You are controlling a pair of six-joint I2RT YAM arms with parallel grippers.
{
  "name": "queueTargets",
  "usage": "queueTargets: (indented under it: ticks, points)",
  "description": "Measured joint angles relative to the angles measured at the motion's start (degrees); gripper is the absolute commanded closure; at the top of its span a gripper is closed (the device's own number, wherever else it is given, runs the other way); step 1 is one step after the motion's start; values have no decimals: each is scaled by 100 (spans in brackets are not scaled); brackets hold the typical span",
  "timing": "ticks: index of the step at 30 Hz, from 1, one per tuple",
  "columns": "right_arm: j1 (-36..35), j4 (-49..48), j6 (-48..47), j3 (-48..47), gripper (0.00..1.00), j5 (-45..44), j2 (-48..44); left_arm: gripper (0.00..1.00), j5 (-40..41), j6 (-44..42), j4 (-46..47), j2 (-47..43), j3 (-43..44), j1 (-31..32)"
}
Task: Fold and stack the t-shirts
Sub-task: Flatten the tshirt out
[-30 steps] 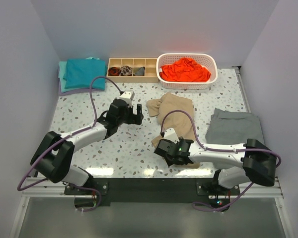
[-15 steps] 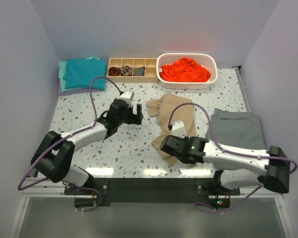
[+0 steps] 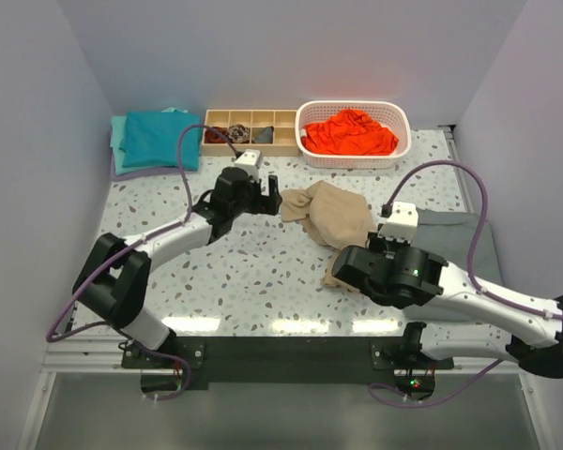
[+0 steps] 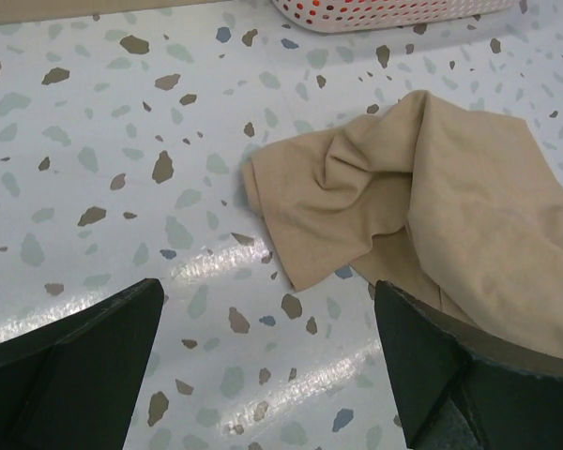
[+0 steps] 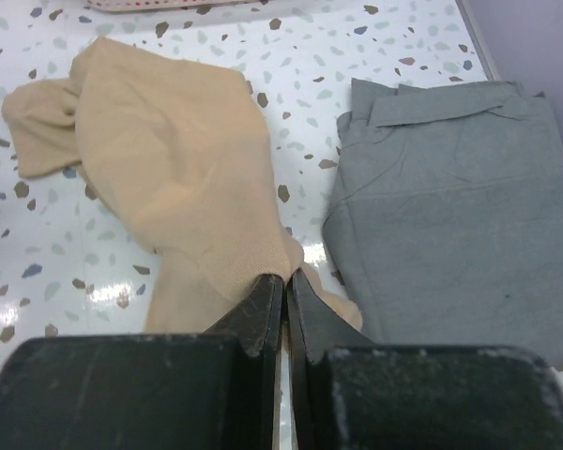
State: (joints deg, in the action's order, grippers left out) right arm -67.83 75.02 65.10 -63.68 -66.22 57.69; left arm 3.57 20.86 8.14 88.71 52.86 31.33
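Note:
The tan t-shirt [image 3: 333, 214] lies crumpled in the middle of the table. My right gripper [image 3: 345, 270] is shut on its near edge, and in the right wrist view the cloth [image 5: 169, 159] rises in a peak into the closed gripper [image 5: 286, 278]. My left gripper [image 3: 267, 199] is open just left of the shirt's far-left corner. In the left wrist view that corner [image 4: 310, 234] lies ahead of the gripper [image 4: 267, 300], which holds nothing. A folded teal t-shirt [image 3: 155, 139] lies at the back left. An orange-red t-shirt [image 3: 349, 131] fills the basket.
The white basket [image 3: 354, 105] stands at the back right, with a wooden divided tray [image 3: 281, 141] holding small dark rolls to its left. A flat grey cloth [image 3: 450, 239] [image 5: 450, 197] lies at the right, close beside the right gripper.
The right gripper has shut on the tan shirt's near edge and drawn it right and away from the front edge. The left gripper has moved farther back, toward the shirt's corner.

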Motion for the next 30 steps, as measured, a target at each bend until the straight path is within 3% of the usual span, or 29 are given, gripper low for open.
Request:
queueTargets:
  ticks: [7,15,18,19,21,22,23,24,26,30]
  points:
    - [284,164,951,103,100,-413,240,0,-245,-46,190,994,658,101]
    - [378,216,776,105,100,-568,546,0,-407,-50,361,2253,1165,334]
    - [391,208,459,122,100,-597,461,16,-426,-44,433,2406,1165,385]
    - [404,210,369,149,100,-599,411,28,-424,-44,459,2424,1165,396]
    - [463,212,122,238,100,-597,256,43,-433,-42,511,2428,1165,400]
    - [496,205,24,271,100,-597,186,60,-439,-22,542,2430,1165,400]
    - [525,195,-74,306,100,-592,116,69,-442,-46,608,2439,1165,400]
    - [546,181,-173,332,100,-590,50,87,-452,0,645,2448,1165,400]
    - [570,127,-323,358,100,-590,-33,98,-481,-7,726,2492,1169,400]
    - [570,2,-544,391,100,-581,-59,99,-531,-26,728,2649,1228,400]
